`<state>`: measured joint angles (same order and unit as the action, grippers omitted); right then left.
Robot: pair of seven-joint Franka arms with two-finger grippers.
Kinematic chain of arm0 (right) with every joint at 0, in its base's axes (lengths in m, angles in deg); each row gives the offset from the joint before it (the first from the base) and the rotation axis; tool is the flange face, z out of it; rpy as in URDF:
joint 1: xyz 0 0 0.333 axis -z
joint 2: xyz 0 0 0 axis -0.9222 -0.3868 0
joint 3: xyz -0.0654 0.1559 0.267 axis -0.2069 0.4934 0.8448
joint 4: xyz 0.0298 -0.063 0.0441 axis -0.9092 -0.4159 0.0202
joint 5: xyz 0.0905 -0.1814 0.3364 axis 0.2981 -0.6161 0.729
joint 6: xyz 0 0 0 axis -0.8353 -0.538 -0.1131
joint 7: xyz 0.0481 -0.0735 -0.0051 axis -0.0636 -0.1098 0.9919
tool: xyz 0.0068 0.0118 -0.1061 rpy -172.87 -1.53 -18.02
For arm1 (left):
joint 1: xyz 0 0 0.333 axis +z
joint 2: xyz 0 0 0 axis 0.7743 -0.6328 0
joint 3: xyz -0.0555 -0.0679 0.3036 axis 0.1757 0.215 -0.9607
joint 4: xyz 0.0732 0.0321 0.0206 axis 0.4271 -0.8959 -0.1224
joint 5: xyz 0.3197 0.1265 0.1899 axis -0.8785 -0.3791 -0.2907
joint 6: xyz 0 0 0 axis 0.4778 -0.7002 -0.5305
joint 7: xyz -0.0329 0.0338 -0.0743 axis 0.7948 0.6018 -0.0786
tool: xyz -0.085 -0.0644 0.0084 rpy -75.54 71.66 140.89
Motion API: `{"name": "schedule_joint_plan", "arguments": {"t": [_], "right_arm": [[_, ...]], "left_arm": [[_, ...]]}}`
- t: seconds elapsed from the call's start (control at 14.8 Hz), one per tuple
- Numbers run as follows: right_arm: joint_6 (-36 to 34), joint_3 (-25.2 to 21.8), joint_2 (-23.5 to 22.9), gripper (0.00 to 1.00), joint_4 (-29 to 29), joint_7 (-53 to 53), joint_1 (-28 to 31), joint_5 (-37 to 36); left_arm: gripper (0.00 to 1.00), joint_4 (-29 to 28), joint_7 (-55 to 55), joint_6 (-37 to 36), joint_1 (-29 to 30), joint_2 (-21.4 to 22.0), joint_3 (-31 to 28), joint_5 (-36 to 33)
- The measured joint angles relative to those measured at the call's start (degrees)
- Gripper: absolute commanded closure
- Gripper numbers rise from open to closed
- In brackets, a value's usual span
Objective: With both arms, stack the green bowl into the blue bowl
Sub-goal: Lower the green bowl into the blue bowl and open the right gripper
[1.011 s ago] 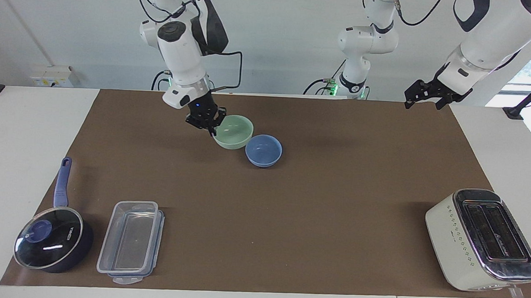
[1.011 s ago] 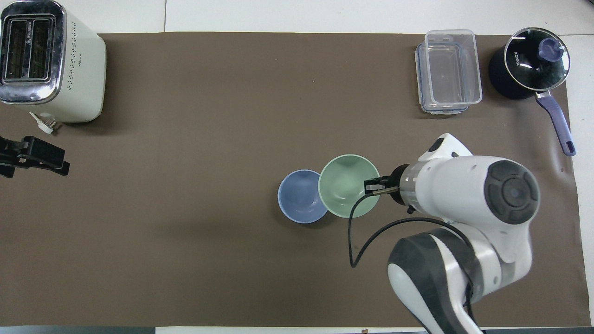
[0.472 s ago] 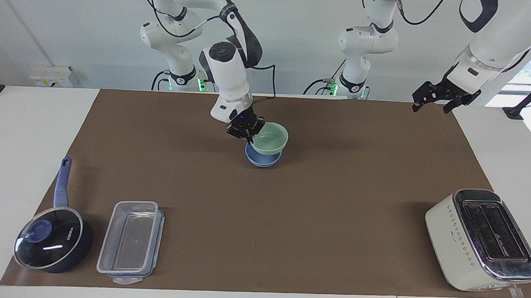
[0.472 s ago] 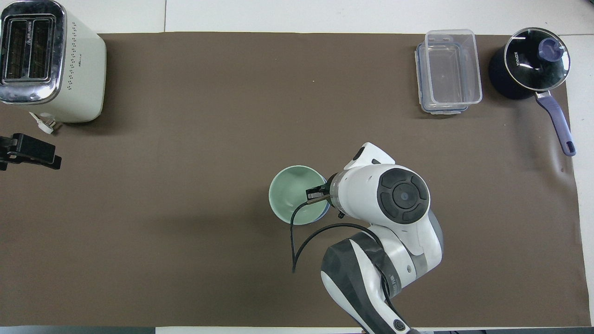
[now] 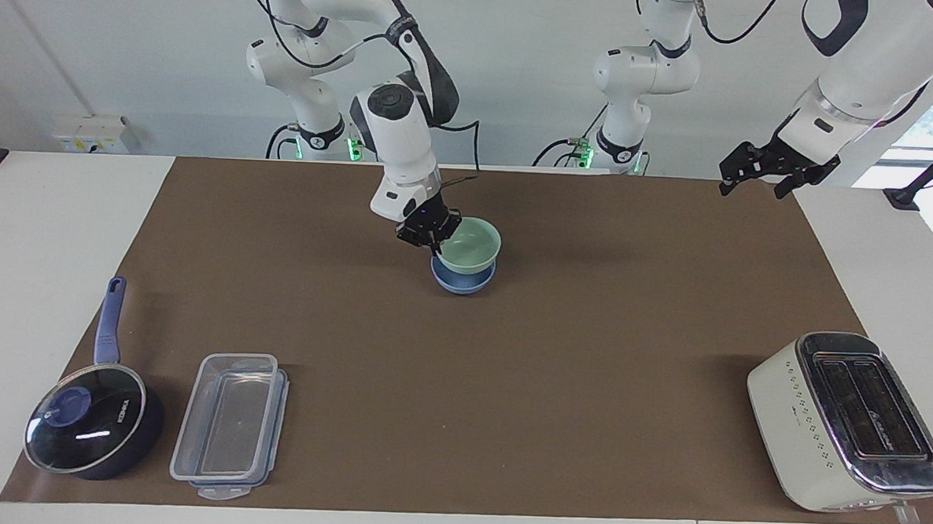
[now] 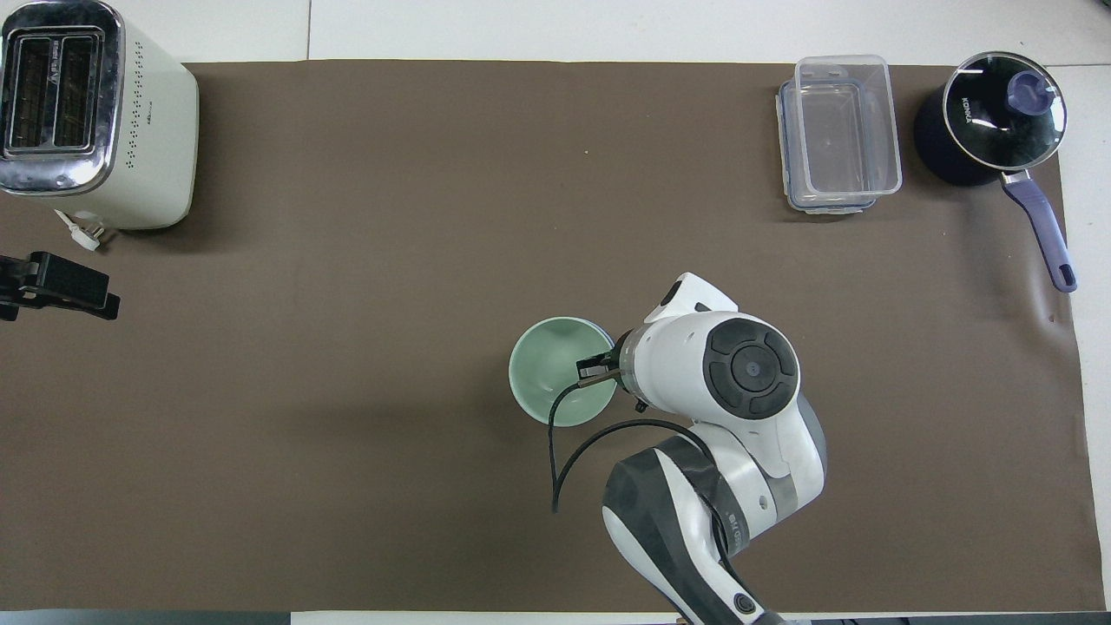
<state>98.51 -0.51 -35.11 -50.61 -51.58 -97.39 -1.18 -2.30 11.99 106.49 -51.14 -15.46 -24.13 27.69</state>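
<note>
Your right gripper (image 5: 434,235) has its fingers clamped on the rim of the green bowl (image 5: 471,246), on the side toward the right arm's end of the table. The green bowl is being lowered into the blue bowl (image 5: 460,281), slightly tilted. From overhead, only a thin sliver of the blue bowl shows past the green bowl (image 6: 551,369), and the gripper's fingers show beside the wrist. A saucepan (image 5: 93,427) and a clear container (image 5: 227,425) stand side by side, farther from the robots; a toaster (image 5: 845,420) stands at the left arm's end. The right arm reaches steeply down. Your left gripper (image 5: 758,171) waits, raised over the mat's edge; its fingers look spread.
</note>
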Motion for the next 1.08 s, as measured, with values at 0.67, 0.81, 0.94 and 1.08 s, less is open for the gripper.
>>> {"name": "schedule_joint_plan", "arguments": {"t": [0.67, 0.81, 0.94, 1.08], "right_arm": [[3.9, -0.1, 0.3, 1.00, -2.7, 2.6, 0.1, 0.0], [3.9, -0.2, 0.4, 1.00, -2.9, 2.8, 0.1, 0.0], [3.9, -0.2, 0.5, 1.00, -2.9, 2.9, 0.1, 0.0], [3.9, -0.2, 0.6, 1.00, -2.9, 2.9, 0.2, 0.0]], "left_arm": [[0.00, 0.2, 0.0, 1.1, -0.9, -0.3, 0.3, 0.0], [0.00, 0.2, 0.0, 1.1, -1.2, 0.0, 0.4, 0.0], [0.00, 0.1, 0.0, 1.0, -1.2, 0.3, 0.4, 0.0], [0.00, 0.1, 0.0, 1.0, -1.2, 0.3, 0.4, 0.0]]}}
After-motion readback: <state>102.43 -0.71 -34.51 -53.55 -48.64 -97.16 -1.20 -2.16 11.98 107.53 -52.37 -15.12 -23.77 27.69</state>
